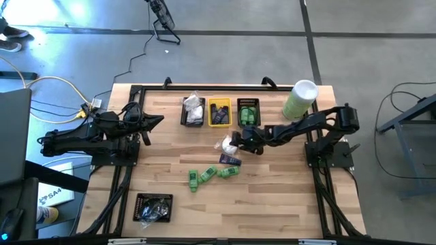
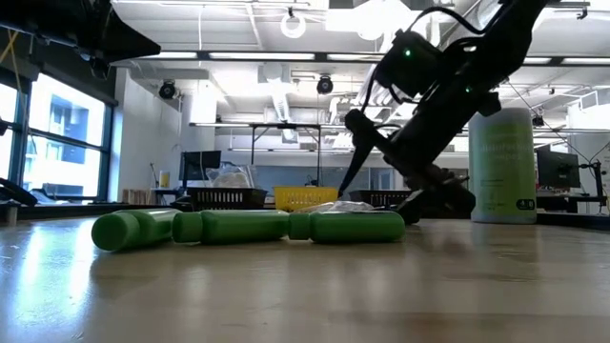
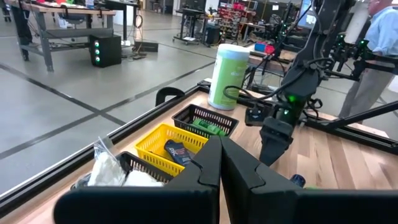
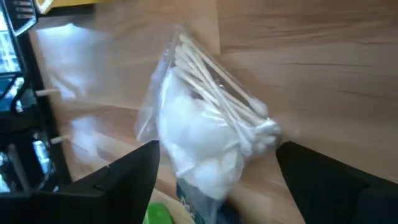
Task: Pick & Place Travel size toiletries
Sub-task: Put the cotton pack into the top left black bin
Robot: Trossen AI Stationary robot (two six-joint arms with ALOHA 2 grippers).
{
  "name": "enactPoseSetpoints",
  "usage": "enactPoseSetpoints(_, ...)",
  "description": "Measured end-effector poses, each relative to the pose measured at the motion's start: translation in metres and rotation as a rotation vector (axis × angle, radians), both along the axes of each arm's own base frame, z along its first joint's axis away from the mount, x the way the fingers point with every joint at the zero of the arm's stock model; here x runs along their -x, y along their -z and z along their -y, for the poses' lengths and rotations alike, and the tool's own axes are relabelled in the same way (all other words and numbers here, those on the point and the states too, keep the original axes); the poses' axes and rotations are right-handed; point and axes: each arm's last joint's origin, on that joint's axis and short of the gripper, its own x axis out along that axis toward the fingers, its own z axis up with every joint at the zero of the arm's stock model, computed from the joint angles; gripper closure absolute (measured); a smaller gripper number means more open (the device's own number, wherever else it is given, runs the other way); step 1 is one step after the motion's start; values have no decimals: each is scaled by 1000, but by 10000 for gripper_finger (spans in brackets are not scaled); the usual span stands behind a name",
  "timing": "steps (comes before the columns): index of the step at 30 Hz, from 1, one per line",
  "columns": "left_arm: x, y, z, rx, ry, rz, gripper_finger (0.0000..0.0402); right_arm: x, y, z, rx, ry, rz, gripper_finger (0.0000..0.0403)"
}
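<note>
A clear packet of white cotton swabs and balls [image 4: 205, 118] lies flat on the wood near the table's middle [image 1: 225, 145]. My right gripper [image 4: 216, 149] slants down over it, open, with one finger on either side of the packet [image 1: 236, 141]. A dark blue-purple tube [image 1: 230, 160] lies just nearer, and three bright green little bottles [image 1: 208, 175] lie in a row nearer still [image 2: 243, 226]. My left gripper [image 1: 155, 121] hangs shut and level over the table's left part, holding nothing [image 3: 221, 163].
Three small bins stand in a row at the far edge: a black one with white packets [image 1: 193, 111], a yellow one [image 1: 219, 112], and a black one with green bottles [image 1: 248, 112]. A big pale-green cylinder [image 1: 300, 100] stands far right. Another black bin [image 1: 153, 207] sits near left.
</note>
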Motion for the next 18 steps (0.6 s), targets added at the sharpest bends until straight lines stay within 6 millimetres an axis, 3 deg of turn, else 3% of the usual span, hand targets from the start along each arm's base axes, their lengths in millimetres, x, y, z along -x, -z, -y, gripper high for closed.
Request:
enactPoseSetpoints(7,0,0,0,1,3,0,401,-1,5,0,-3,18,-7,150)
enactPoseSetpoints(18,0,0,0,1,2,-2,401,-1,7,-5,12,-20,-24,299)
